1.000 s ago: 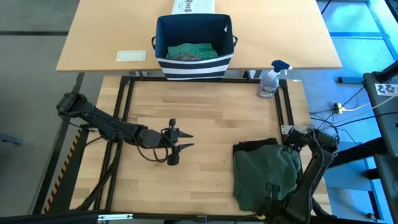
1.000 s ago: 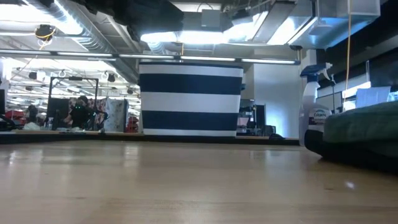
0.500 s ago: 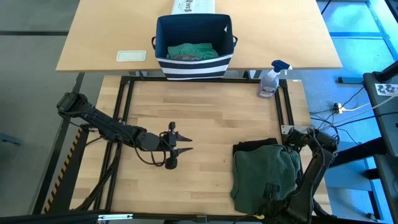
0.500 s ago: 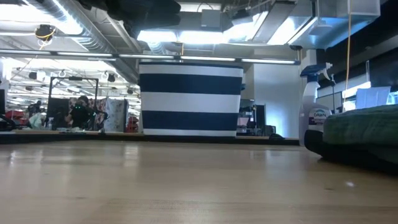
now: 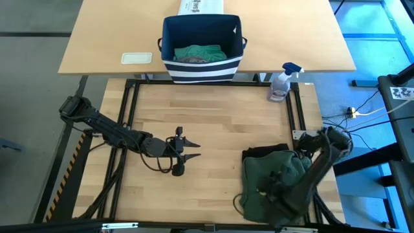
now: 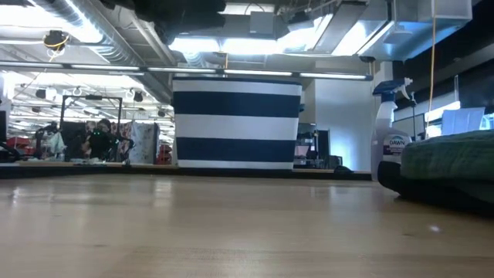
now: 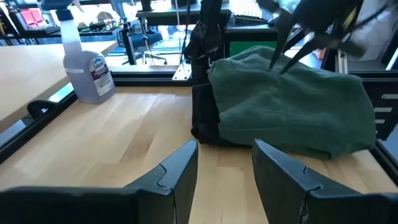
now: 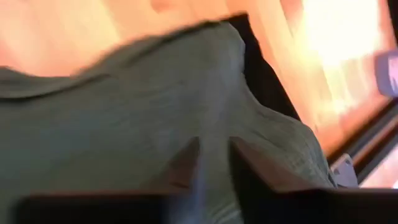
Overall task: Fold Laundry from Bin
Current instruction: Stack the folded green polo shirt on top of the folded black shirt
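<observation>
The navy, white-striped bin (image 5: 200, 68) stands past the table's far edge with a teal garment (image 5: 199, 53) inside. A folded dark green garment (image 5: 262, 169) lies on a black one (image 5: 265, 151) at the near right. My right gripper (image 7: 291, 55) is over the green garment's top, pointing steeply down, its fingers a little apart (image 8: 214, 165). My left gripper (image 5: 191, 149) waits open and empty above the table's middle left, pointing toward the stack (image 7: 292, 99). My right gripper stands with its fingertips (image 7: 278, 62) over the green garment's upper surface. The picture is blurred there, and I cannot tell whether they touch the cloth.
A spray bottle (image 5: 282, 83) stands at the far right corner. A white printed box (image 5: 200, 6) sits behind the bin, and a flat white object (image 5: 136, 58) to the bin's left. Black frame rails (image 5: 129, 110) run along the table's sides. Bare wood lies between the grippers.
My right arm has swung from the table's near right edge toward the far side, over the green garment, and its gripper has tipped steeply down. The left arm has kept still.
</observation>
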Controlling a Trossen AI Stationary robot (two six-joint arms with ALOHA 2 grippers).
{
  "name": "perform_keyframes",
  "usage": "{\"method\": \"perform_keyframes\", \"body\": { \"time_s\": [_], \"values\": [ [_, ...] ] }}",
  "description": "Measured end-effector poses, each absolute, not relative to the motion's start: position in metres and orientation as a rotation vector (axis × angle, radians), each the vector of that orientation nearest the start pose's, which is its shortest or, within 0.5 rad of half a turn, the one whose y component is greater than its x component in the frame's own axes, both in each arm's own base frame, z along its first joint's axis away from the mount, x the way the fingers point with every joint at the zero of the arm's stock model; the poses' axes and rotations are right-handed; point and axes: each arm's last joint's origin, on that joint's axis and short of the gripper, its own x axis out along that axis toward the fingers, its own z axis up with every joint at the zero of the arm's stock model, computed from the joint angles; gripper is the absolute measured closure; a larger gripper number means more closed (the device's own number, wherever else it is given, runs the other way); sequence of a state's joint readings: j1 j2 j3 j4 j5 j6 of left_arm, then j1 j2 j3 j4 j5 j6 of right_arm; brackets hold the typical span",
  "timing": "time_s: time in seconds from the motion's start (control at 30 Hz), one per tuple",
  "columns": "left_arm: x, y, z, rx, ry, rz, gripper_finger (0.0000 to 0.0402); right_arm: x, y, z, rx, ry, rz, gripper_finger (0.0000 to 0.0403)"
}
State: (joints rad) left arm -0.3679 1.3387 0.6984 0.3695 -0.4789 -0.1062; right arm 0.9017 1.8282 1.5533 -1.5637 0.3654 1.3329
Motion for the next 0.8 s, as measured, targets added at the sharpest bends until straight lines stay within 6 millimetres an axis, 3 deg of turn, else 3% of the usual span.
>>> {"method": "perform_keyframes", "body": {
  "time_s": [0.1, 0.23, 0.3, 0.4, 0.63, 0.8],
  "values": [
    [0.268, -0.089, 0.239, 0.003, 0.235, 0.122, 0.0257, 0.209, 0.225, 0.237, -0.017, 1.366, -0.637, 0.0388],
    [0.268, -0.089, 0.239, -0.002, 0.229, 0.120, 0.0257, 0.217, 0.207, 0.204, 0.028, 1.412, -0.611, 0.0387],
    [0.268, -0.089, 0.239, -0.009, 0.230, 0.114, 0.0257, 0.214, 0.197, 0.199, 0.071, 1.376, -0.591, 0.0397],
    [0.268, -0.090, 0.240, -0.017, 0.230, 0.105, 0.0257, 0.202, 0.176, 0.186, 0.126, 1.362, -0.577, 0.0398],
    [0.268, -0.090, 0.240, -0.017, 0.231, 0.104, 0.0257, 0.167, 0.129, 0.133, 0.382, 1.342, -0.525, 0.0401],
    [0.269, -0.088, 0.240, -0.017, 0.231, 0.111, 0.0257, 0.168, 0.124, 0.133, 0.419, 1.277, -0.497, 0.0401]
  ]
}}
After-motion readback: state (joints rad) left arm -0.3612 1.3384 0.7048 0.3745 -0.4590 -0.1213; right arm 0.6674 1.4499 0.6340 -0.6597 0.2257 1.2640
